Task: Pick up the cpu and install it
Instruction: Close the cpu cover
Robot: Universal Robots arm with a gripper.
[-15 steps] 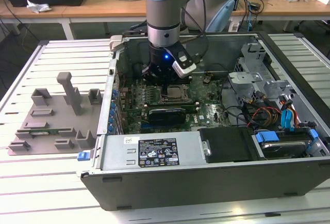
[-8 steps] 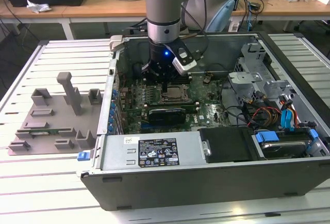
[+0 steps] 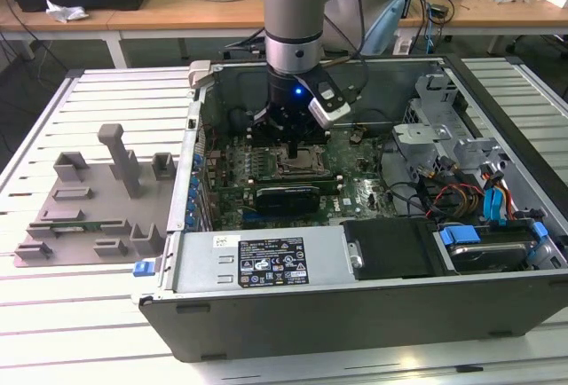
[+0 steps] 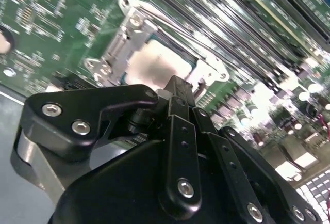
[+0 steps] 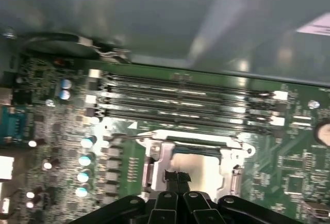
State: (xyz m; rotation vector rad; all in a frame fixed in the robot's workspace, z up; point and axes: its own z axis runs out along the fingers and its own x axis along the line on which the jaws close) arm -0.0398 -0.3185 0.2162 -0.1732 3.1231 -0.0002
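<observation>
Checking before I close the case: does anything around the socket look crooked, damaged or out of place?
Nothing stands out. In the first wrist view the cpu lies square inside the socket frame, its edges parallel to it, with no visible tilt. The shut gripper hangs just above, hiding one edge.
</observation>
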